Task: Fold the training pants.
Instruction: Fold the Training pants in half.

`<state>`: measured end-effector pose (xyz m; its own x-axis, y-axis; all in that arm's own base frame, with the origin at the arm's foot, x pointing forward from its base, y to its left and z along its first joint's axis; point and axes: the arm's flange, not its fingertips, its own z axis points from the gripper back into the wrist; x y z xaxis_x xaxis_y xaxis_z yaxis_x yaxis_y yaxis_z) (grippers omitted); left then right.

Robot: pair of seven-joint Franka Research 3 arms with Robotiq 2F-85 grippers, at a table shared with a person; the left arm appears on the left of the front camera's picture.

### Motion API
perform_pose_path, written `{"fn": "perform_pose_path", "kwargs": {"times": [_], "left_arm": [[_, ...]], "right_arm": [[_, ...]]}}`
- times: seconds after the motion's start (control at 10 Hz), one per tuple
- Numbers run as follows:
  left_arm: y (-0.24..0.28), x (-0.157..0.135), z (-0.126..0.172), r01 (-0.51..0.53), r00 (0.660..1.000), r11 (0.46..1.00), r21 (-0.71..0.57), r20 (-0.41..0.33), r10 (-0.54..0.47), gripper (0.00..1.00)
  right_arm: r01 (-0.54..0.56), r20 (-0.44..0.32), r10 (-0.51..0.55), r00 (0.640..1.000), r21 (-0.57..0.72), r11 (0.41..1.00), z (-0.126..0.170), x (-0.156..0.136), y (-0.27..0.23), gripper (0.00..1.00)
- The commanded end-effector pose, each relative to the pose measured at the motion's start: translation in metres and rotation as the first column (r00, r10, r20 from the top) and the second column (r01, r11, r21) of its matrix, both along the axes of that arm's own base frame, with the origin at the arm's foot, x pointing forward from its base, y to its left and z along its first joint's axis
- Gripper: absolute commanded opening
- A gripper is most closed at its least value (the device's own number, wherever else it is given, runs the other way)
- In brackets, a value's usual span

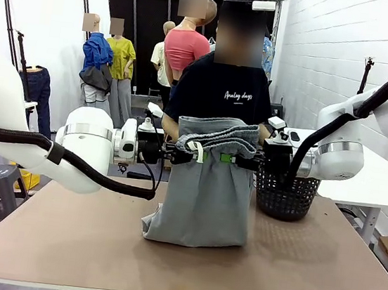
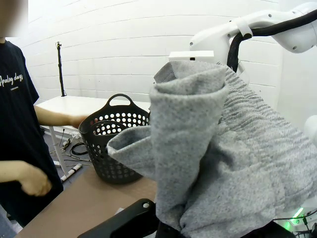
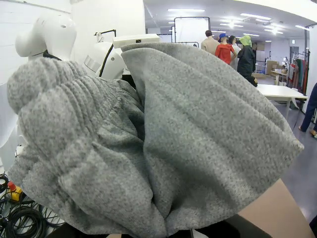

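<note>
Training pants [image 1: 206, 189]: hanging doubled over mid-tabletop [image 1: 61, 242], both the left gripper [image 1: 179, 152] and right gripper [image 1: 243, 161] pinching the waistband with fingers closed; folded end touching down, final folds and laying flat remaining.

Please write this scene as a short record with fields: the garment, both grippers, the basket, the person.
garment: training pants hang by the waistband, lower end resting bunched on the table
left gripper: shut on the training pants
right gripper: shut on the training pants
basket: black mesh basket on the table, beside the pants
person: stands at the far side, behind the pants
</note>
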<state>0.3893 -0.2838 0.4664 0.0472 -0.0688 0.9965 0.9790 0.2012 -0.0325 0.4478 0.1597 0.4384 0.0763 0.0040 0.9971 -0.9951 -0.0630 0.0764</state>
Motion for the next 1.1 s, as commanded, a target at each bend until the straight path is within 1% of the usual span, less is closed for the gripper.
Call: {"fn": "perform_pose_path", "kwargs": {"times": [0.0,1.0], "left_arm": [[-0.0024,-0.0028,0.003,-0.004,1.0,1.0,0.01,0.01,0.004,0.0],[-0.0024,-0.0028,0.003,-0.004,1.0,1.0,0.01,0.01,0.004,0.0]], "right_arm": [[-0.003,0.003,0.003,1.0,0.018,1.0,0.0013,-0.003,0.0002,0.0],[-0.003,0.003,0.003,1.0,0.018,1.0,0.0013,-0.003,0.0002,0.0]]}}
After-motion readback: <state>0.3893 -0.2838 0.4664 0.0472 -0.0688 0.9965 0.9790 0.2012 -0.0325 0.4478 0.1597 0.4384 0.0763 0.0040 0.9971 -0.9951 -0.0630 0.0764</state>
